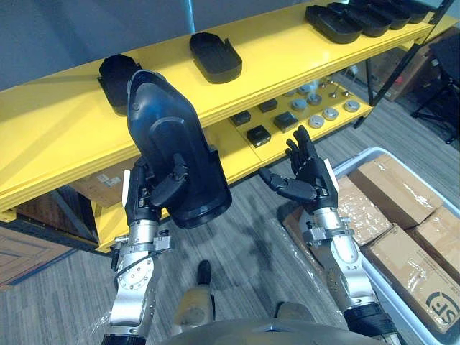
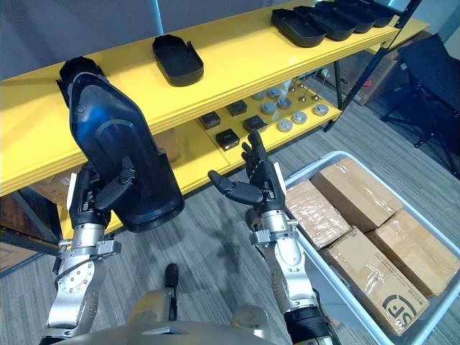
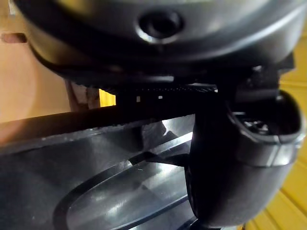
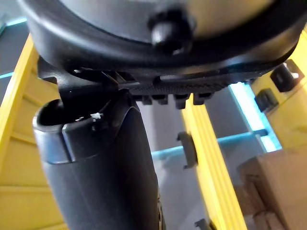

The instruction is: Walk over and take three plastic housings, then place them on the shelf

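Yellow shelf w/ blk housings on top (small parts below).

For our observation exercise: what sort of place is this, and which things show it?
Likely a factory storeroom or workshop: a long yellow shelf holding black plastic housings, small metal parts on its lower level, and a bin of taped cardboard boxes.

Above the left hand, its held housing overlaps a shelf housing; a second shelf housing lies further right. Bare yellow shelf spreads leftward. A bin of boxes flanks the right hand on its right.
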You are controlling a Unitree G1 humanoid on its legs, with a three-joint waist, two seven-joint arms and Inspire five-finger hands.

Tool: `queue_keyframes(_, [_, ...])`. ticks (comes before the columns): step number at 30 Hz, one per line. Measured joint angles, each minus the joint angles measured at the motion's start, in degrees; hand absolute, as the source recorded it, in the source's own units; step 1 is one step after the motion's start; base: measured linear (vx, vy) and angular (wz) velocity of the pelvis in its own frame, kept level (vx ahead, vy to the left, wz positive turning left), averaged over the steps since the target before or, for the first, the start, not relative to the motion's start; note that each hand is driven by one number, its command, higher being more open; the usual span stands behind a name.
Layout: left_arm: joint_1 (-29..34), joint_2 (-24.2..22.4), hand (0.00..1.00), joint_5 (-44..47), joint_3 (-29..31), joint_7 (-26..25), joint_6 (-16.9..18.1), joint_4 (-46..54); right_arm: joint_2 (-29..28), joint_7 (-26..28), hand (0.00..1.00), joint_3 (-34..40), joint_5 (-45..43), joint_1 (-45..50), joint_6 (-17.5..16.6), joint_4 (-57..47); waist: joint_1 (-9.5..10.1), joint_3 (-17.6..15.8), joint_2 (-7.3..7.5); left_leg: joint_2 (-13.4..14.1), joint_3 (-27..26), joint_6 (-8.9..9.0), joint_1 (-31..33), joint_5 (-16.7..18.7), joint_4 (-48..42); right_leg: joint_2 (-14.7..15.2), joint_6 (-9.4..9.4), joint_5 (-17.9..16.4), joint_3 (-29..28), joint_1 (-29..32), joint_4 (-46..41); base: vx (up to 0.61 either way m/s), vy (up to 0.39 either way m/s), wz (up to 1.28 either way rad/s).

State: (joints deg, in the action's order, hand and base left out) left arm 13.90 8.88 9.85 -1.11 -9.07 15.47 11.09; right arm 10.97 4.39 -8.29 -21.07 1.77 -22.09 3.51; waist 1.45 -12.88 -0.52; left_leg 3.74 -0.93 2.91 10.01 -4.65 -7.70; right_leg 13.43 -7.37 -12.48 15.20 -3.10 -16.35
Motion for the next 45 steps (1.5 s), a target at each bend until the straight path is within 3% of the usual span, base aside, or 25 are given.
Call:
queue_keyframes(1, [0.02, 0.01, 0.0, -0.01, 0.46, 0.67, 0.0, 0.03, -0.65, -0.39, 1.0, 0.34, 0.06, -0.33, -0.78, -0.03, 0.13, -0.67, 0.69, -0.69, -0.36, -1.22, 1.65, 3.01, -6.11, 1.42, 0.31, -1.4, 0.49, -0.93, -1.31, -0.02, 0.096, 0.26])
queue_keyframes(3, [0.23, 0.11, 0.0, -0.04, 1.34, 2.03, -0.02, 0.04, -0.72, -1.47, 1.0, 1.07, 0.12, -0.18, -1.51, -0.43, 0.74, -0.93, 0.7, -1.48, -1.0, -1.75, 3.56, 8.99, -14.46, 2.28, 1.41, -3.63, 1.4, -2.89, -3.53, 0.07, 0.133, 0.3])
queue_keyframes(4, [0.08, 0.25, 0.0, 0.02, 2.62, 3.13, -0.14, 0.14, -1.33, -2.39, 1.0, 1.48, 0.1, 0.17, -2.22, -0.86, 0.62, -0.77, 1.63, -3.09, -0.74, -2.15, 3.4, 10.42, -15.15, 3.31, 3.89, -3.9, 0.2, -2.81, -7.09, 0.18, 0.157, 0.4])
queue_keyframes(5, [-0.12, 0.24, 0.0, 0.07, 3.25, 3.39, -0.17, 0.21, -1.5, -2.72, 1.0, 1.66, 0.1, 0.13, -2.49, -1.31, 0.38, -0.78, 1.64, -3.69, -0.17, -2.59, 3.59, 10.6, -15.19, 3.81, 4.87, -2.44, -1.02, -1.05, -10.47, 0.17, 0.194, 0.58])
queue_keyframes(6, [-0.15, 0.6, 0.0, 0.36, 4.46, 4.0, -0.35, 0.42, -2.13, -3.17, 1.0, 2.0, 0.26, 0.18, -2.54, -1.8, -0.27, -0.81, 1.29, -4.46, 1.67, -3.43, 3.22, 10.19, -13.71, 3.9, 6.57, 1.84, -4.03, 3.37, -17.91, 0.14, 0.17, 0.66])
queue_keyframes(7, [-0.43, 1.68, 0.0, 0.85, 5.12, 4.38, -0.58, 0.66, -2.96, -3.51, 1.0, 2.39, 0.33, 0.45, -2.54, -1.81, -0.52, -0.75, 1.22, -4.21, 3.06, -4.07, 2.29, 9.8, -11.44, 2.59, 6.41, 1.25, -6.55, 6.01, -20.15, 0.1, 0.107, 0.68])
queue_keyframes(9, [-0.84, 2.09, 0.0, 1.34, 6.07, 4.18, -0.66, 0.76, -3.16, -3.18, 1.0, 2.37, 0.61, 0.41, -2.54, -1.96, -0.47, -0.71, 1.06, -4.16, 4.97, -5.03, 1.05, 9.21, -8.61, -1.38, 6.01, -2.01, -9.56, 7.92, -16.62, 0.14, 0.018, 0.5])
queue_keyframes(11, [-1.4, 2.03, 0.0, 1.55, 6.45, 3.54, -0.86, 0.73, -3.18, -2.53, 1.0, 2.39, 0.65, 0.83, -2.54, -2.59, -0.58, -0.8, 0.51, -4.11, 6.9, -5.13, 0.41, 9.13, -7.32, -5.14, 6.24, -2.2, -12.72, 10.48, -12.79, 0.15, 0.008, 0.51])
queue_keyframes(13, [-2.4, 1.98, 0.0, 1.54, 5.09, 2.9, -1.47, 0.64, -3.16, -1.86, 1.0, 2.53, 0.59, 3.23, -2.51, -4.46, -1.96, -0.74, 0.21, -4.17, 9.64, -4.38, 0.14, 8.58, -7.23, -8.38, 4.64, -0.78, -17.57, 11.99, -7.64, 0.19, -0.064, 0.85])
queue_keyframes(15, [-2.41, 2.02, 0.0, 1.51, 3.72, 2.39, -1.94, 0.63, -3.16, -0.85, 1.0, 3.35, 0.49, 4.79, -2.51, -5.51, -1.85, -0.21, 1.14, -5.01, 11.07, -2.79, -0.47, 8.45, -7.48, -8.0, 4.12, 2.42, -17.1, 11.0, -2.85, 0.18, -0.115, 0.64])
queue_keyframes(16, [-2.28, 2.11, 0.0, 1.51, 2.91, 2.13, -1.94, 0.64, -3.18, -0.51, 1.0, 3.77, 0.42, 5.42, -2.53, -6.25, -1.91, 0.58, 2.47, -5.92, 11.41, -2.06, -0.4, 8.89, -7.77, -7.04, 4.42, 6.12, -16.45, 10.24, -1.19, 0.21, -0.223, 0.58])
queue_keyframes(17, [-2.21, 1.45, 0.0, 1.5, 2.19, 1.9, -1.96, 0.3, -2.81, 0.13, 1.0, 4.67, 0.38, 5.15, -2.56, -6.63, -1.7, 1.07, 3.06, -6.02, 11.25, -1.18, -0.12, 10.32, -8.51, -6.28, 1.57, 5.88, -14.96, 8.75, 0.51, 0.18, -0.236, 0.6])
queue_keyframes(18, [-1.75, 0.5, 0.0, 1.51, 1.87, 1.83, -2.02, 0.23, -2.52, 0.32, 1.0, 5.63, 0.37, 4.74, -2.59, -6.83, -1.84, 1.55, 1.95, -3.95, 9.61, -1.0, 0.76, 11.87, -9.12, -7.32, 2.1, 6.25, -13.31, 7.72, 2.31, 0.18, -0.276, 0.64])
queue_keyframes(20, [-1.65, -0.27, 0.0, 1.39, 1.28, 2.43, -2.02, 0.22, -1.81, -0.05, 1.0, 8.88, 0.32, 3.98, -2.74, -6.91, -2.45, 2.32, 0.45, 1.95, 0.92, -0.22, 1.39, 10.96, -8.81, -8.66, 2.95, 6.81, -10.0, 6.22, 4.72, 0.11, -0.183, 0.62])
queue_keyframes(22, [-1.68, -1.02, 0.0, 1.39, 1.05, 3.9, -1.98, 0.22, -1.79, -1.49, 1.0, 11.73, 0.29, 4.07, -2.7, -6.91, -3.01, 2.46, 0.12, 3.29, -4.26, 0.84, -0.26, 8.16, -6.02, -8.44, 2.95, 6.81, -8.47, 4.86, 5.15, 0.12, -0.098, 0.44])
queue_keyframes(25, [-1.95, -1.08, 0.0, 1.39, 0.07, 4.42, -1.08, 0.32, -1.94, -2.8, 1.0, 13.85, 0.37, 4.09, -2.71, -8.25, -2.9, 2.59, 0.16, 2.26, -5.69, 0.58, -3.56, 6.22, -1.22, -7.53, 2.95, 6.82, -8.55, 3.81, 5.55, 0.1, -0.01, 0.08])
queue_keyframes(35, [-2.03, -1.03, 0.0, -0.62, -2.32, 2.94, -0.08, 4.4, -4.22, -2.51, 1.0, 12.23, 0.07, 5.71, -2.75, -9.49, -3.16, 3.54, 0.4, 0.43, -7.41, -0.14, -6.6, 5.05, 4.53, -6.12, 1.99, 8.56, -9.23, 1.63, 9.65, -0.01, 0.037, -0.04])
queue_keyframes(39, [-0.99, -1.28, 0.0, -1.5, -0.72, 0.62, -0.07, 5.14, -4.32, -1.75, 1.0, 9.1, 0.12, 5.84, -2.7, -9.46, -2.88, 3.51, -0.79, 1.5, -5.86, -0.19, -2.41, 7.91, -5.05, -6.66, 1.97, 8.53, -8.94, 0.73, 10.25, -0.05, 0.009, 0.06])
queue_keyframes(42, [0.32, -1.44, 0.0, -1.4, 1.83, -0.89, -0.07, 5.04, -3.8, -1.89, 1.0, 8.54, 0.28, 5.83, -2.58, -9.46, -3.15, 3.63, -1.32, 1.14, -5.74, -0.52, -2.54, 8.66, -3.26, -5.76, 1.98, 8.48, -7.03, 0.7, 9.65, -0.08, 0.024, 0.35])
queue_keyframes(44, [0.13, -1.57, 0.0, -1.4, 2.45, -0.5, 0.56, 4.93, -3.64, -2.61, 1.0, 10.54, -0.03, 5.58, -2.36, -9.31, -2.97, 3.4, -1.43, 3.78, -7.98, -2.31, 0.26, 9.52, -9.87, -3.61, 1.56, 8.59, -4.85, 0.68, 9.05, -0.08, 0.066, 0.53])
queue_keyframes(45, [0.24, -1.64, 0.0, -1.4, 2.48, -0.34, 0.73, 4.8, -3.54, -2.75, 1.0, 11.03, -0.09, 5.41, -2.33, -9.26, -2.92, 3.47, -1.56, 4.91, -7.5, -2.16, 0.7, 9.61, -12.11, -3.18, 1.33, 8.55, -4.67, 0.71, 8.78, -0.08, 0.127, 0.27])
